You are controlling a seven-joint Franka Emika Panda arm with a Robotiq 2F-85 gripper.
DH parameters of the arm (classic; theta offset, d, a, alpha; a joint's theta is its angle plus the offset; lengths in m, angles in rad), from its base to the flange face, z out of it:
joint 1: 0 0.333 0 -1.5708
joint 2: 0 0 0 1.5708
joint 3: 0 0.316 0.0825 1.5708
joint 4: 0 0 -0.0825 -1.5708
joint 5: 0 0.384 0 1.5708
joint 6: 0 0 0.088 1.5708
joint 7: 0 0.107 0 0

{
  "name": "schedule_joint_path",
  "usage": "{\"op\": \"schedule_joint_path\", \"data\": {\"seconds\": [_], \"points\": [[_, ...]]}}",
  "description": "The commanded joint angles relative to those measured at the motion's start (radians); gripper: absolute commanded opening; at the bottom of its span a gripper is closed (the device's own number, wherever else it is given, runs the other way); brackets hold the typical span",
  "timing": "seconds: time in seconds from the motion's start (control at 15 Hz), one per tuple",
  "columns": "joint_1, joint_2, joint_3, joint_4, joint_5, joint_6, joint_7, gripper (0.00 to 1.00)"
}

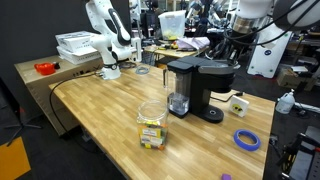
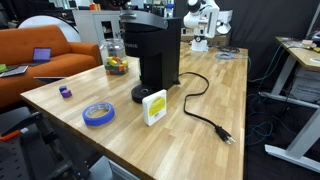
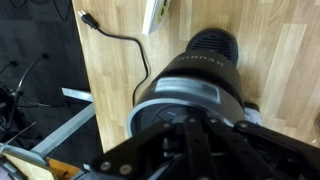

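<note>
In the wrist view a black coffee maker (image 3: pixel 205 60) with a silver-rimmed round lid fills the middle, seen from straight above. My gripper (image 3: pixel 196 125) hangs close over that lid, its two black fingers pressed together with nothing between them. Whether the fingertips touch the lid is hidden. In both exterior views the coffee maker (image 1: pixel 195 85) (image 2: pixel 152 55) stands on the wooden table (image 1: pixel 100 110), and in an exterior view my gripper (image 1: pixel 224 50) comes down at its upper right. The machine's black power cord (image 3: pixel 125 45) lies unplugged on the wood.
A glass jar of coloured blocks (image 1: pixel 152 125) stands in front of the machine. A small white box (image 2: pixel 154 106), a blue tape roll (image 2: pixel 98 114) and a small purple piece (image 2: pixel 65 92) lie nearby. Another white arm (image 1: pixel 105 35) is mounted at the far end.
</note>
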Motion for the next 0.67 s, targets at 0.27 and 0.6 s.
{"op": "schedule_joint_path", "data": {"seconds": [0.27, 0.6], "points": [[0.015, -0.006, 0.042, 0.037, -0.069, -0.103, 0.046, 0.0], [0.02, 0.003, 0.046, 0.045, -0.075, -0.113, 0.045, 0.0]]}}
